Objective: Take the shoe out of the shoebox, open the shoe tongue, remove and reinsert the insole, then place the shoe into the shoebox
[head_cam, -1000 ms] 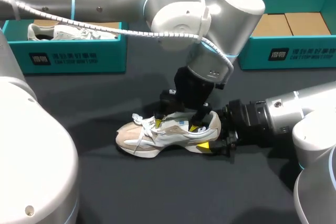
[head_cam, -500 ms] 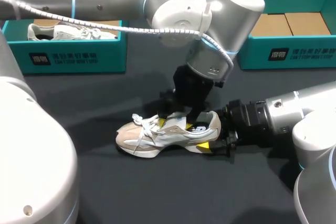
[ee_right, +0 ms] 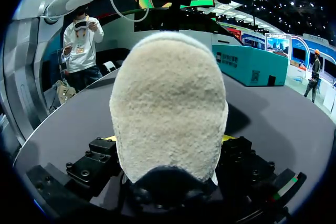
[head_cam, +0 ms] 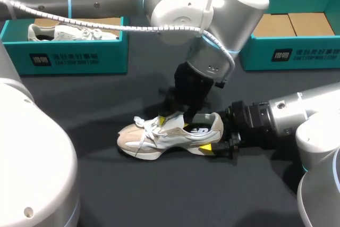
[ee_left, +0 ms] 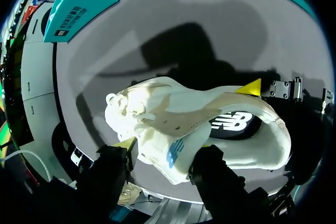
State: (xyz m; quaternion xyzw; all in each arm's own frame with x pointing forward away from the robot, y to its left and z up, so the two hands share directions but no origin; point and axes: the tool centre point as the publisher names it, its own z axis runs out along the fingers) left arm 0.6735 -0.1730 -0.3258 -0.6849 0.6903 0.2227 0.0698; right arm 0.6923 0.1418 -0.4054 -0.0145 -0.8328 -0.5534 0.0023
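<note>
A beige and white shoe point(head_cam: 159, 136) lies on its sole on the dark table, toe pointing left. My left gripper point(head_cam: 184, 118) comes down onto its opening. In the left wrist view the white tongue point(ee_left: 170, 150) sits between the two black fingers point(ee_left: 113, 163), touched from both sides, and the dark insole point(ee_left: 233, 124) shows inside the shoe. My right gripper point(head_cam: 215, 141) holds the heel from the right. The fuzzy heel point(ee_right: 168, 103) fills the right wrist view, wedged between that gripper's point(ee_right: 168, 148) fingers.
A teal shoebox point(head_cam: 74, 57) at the back left holds another white shoe point(head_cam: 69, 32). A second teal shoebox point(head_cam: 297, 54) stands at the back right with brown card in its bottom. Bare table lies in front of the shoe.
My left gripper's fingers have drawn together onto the tongue at the shoe's opening and risen slightly. The right arm and the shoe have stayed in place.
</note>
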